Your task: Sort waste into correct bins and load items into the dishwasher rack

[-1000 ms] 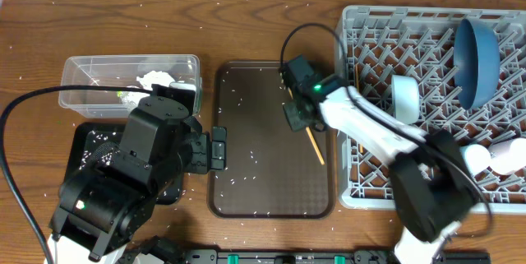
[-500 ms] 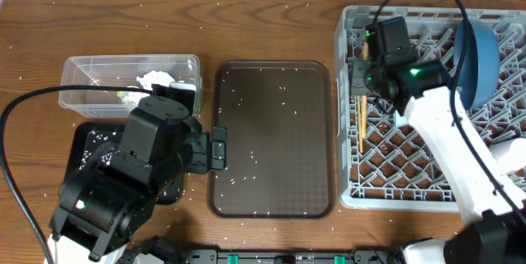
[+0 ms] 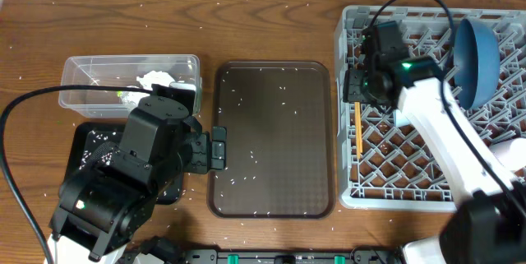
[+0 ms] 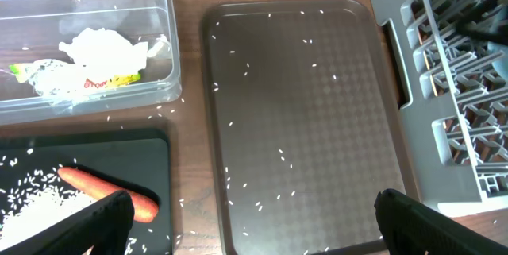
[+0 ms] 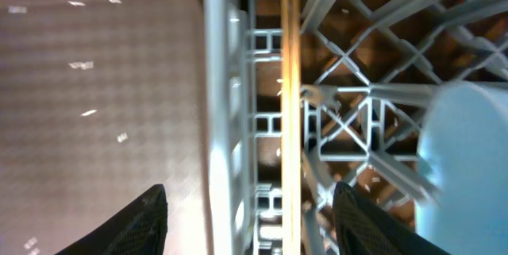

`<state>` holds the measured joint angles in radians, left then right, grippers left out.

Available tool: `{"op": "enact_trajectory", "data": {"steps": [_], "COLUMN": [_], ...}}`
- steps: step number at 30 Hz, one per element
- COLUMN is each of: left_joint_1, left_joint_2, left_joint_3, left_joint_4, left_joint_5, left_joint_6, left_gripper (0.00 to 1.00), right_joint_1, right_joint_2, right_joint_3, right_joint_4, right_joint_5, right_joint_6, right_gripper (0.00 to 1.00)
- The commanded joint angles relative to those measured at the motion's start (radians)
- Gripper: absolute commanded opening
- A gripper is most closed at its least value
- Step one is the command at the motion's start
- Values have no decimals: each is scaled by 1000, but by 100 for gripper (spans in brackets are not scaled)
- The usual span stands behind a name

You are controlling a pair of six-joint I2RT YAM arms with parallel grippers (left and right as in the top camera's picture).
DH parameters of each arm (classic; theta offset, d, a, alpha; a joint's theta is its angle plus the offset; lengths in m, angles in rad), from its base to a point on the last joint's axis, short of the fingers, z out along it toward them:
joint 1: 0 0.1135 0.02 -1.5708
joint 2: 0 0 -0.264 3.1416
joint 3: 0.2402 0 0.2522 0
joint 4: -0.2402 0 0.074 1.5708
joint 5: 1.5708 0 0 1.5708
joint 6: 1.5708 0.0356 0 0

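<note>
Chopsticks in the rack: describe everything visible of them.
The chopsticks look like pale golden wood, slim and straight; whether this is one stick or two pressed together cannot be told. They lie flat along the left edge of the dishwasher rack, in the channel just inside its wall, resting on the grey lattice. The right gripper hangs open above, a finger on either side, not touching them.

The flat brown plastic serving tray (image 3: 275, 136) lies open from above, bearing only white rice-like bits (image 4: 283, 154). Beside it, the big grey lattice dishwasher rack (image 3: 411, 165) bristles with pegs; the upright large blue plate (image 3: 478, 54) and the white right arm (image 3: 436, 126) crowd its top. The black left arm (image 3: 131, 173) overhangs the shallow black tray (image 4: 119, 148)
</note>
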<state>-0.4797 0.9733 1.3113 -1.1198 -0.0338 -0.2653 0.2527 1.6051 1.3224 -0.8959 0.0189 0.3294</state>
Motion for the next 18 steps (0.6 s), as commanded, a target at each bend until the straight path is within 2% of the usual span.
{"op": "enact_trajectory", "data": {"steps": [1, 4, 5, 6, 14, 18], "left_joint_1": [3, 3, 3, 3, 3, 3], "left_joint_2": [-1, -1, -1, -1, -1, -1], "left_joint_3": [17, 17, 17, 17, 17, 17], "left_joint_4": [-2, -2, -2, -2, -2, -2], "left_joint_5": [-12, -12, -12, -12, -12, -12], "left_joint_6": [-2, -2, -2, -2, -2, -2], "left_gripper": [98, 98, 98, 98, 98, 98], "right_joint_1": [26, 45, 51, 59, 76, 76], "right_joint_2": [-161, -283, -320, -360, -583, -663], "right_joint_3": [5, 5, 5, 5, 5, 5], "right_joint_4": [-44, -106, -131, -161, -368, -408], "right_joint_5": [-40, -54, -55, -55, -59, 21], "right_joint_6": [-31, -46, -46, -46, -47, -65], "right_gripper": [61, 65, 75, 99, 99, 99]}}
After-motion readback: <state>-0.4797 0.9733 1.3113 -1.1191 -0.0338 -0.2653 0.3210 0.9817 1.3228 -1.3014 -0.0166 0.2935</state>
